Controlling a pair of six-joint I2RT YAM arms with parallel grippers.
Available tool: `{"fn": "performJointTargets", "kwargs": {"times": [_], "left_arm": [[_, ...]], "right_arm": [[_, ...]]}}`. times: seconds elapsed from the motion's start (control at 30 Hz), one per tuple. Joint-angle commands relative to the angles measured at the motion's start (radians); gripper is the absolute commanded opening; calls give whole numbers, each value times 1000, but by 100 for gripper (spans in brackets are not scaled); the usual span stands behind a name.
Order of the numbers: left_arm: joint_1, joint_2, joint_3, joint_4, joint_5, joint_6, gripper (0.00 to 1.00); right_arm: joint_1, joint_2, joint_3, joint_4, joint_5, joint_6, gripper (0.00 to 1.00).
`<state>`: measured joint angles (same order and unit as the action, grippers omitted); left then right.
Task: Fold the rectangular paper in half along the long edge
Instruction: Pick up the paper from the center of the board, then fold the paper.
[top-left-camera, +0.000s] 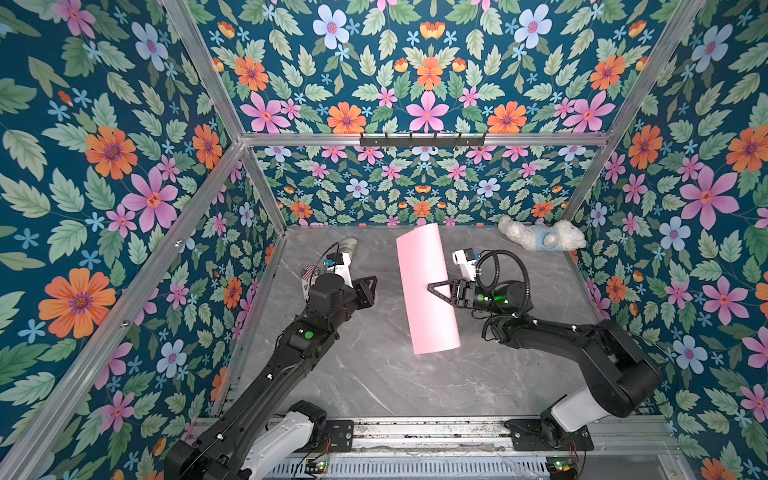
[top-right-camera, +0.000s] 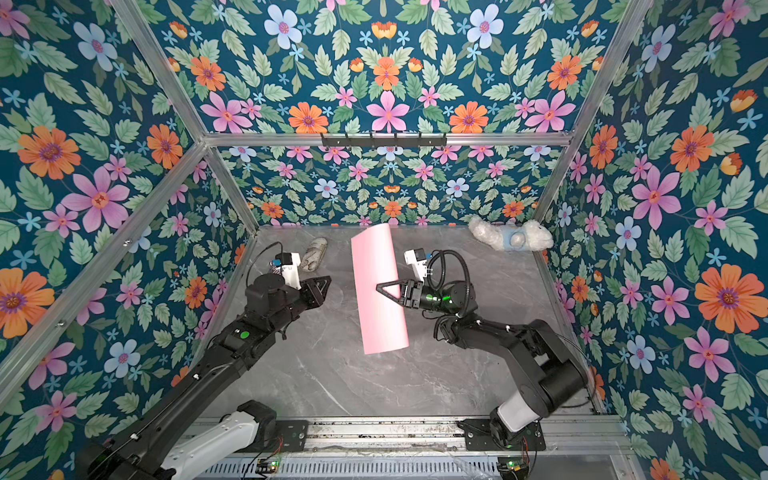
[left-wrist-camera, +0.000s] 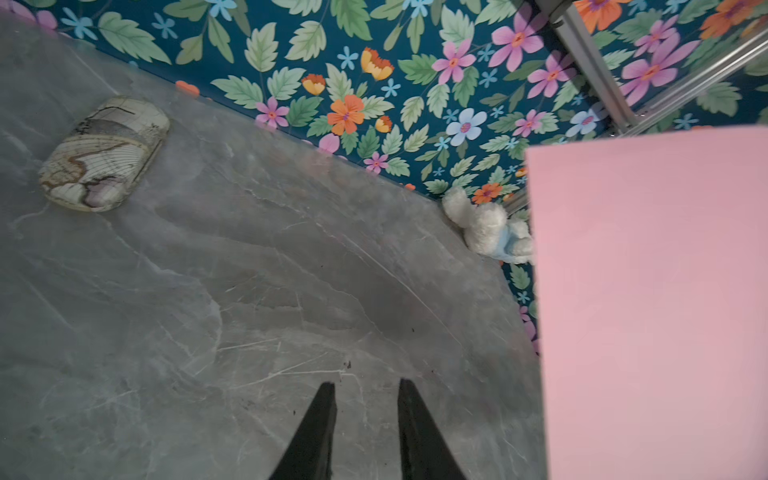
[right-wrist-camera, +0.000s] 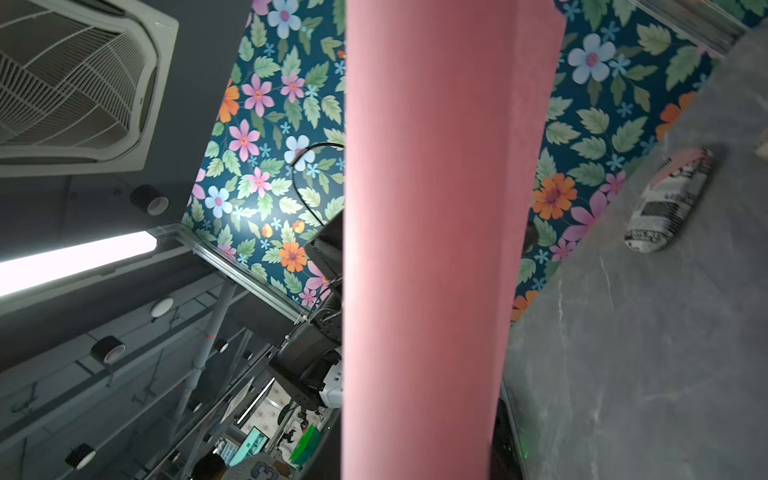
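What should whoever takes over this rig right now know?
Left gripper: open, empty, to the left of the paper, not touching it.
Right gripper: shut on the paper's right long edge, about midway.
Paper: held up over the table, bowed along its length; no crease visible.
Done: pickup.
Left: make the fold, lay it down, press the crease.

floral wallpaper walls (top-left-camera: 424, 83), aluminium frame (top-left-camera: 540, 139) — grey marble floor (top-left-camera: 374, 374), strip light (right-wrist-camera: 75, 257) overhead

One rectangular paper (top-left-camera: 426, 291), two hands (left hand (left-wrist-camera: 365, 382), right hand (top-left-camera: 432, 287)), one plush toy (top-left-camera: 540, 237), one patterned case (top-left-camera: 349, 246), one barcoded packet (top-left-camera: 309, 276).
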<state>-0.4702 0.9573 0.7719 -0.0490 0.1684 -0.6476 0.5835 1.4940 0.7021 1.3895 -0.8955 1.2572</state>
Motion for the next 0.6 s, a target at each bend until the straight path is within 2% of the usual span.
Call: {"fn": "performJointTargets", "kwargs": {"times": [0.0, 0.07, 0.13, 0.33, 0.57], "left_arm": [[2, 33, -6, 124, 171, -49, 31], [-12, 73, -21, 238, 253, -98, 34], [-44, 96, -16, 303, 272, -116, 36], [-128, 106, 56, 352, 286, -122, 38], [-169, 89, 129, 362, 309, -139, 38]], "right_arm": [[0, -84, 55, -189, 21, -50, 31], [0, -119, 93, -234, 31, -49, 31], [0, -138, 127, -253, 35, -31, 31], [-2, -193, 204, -442, 66, -102, 31], [-8, -228, 256, -610, 104, -179, 32]]}}
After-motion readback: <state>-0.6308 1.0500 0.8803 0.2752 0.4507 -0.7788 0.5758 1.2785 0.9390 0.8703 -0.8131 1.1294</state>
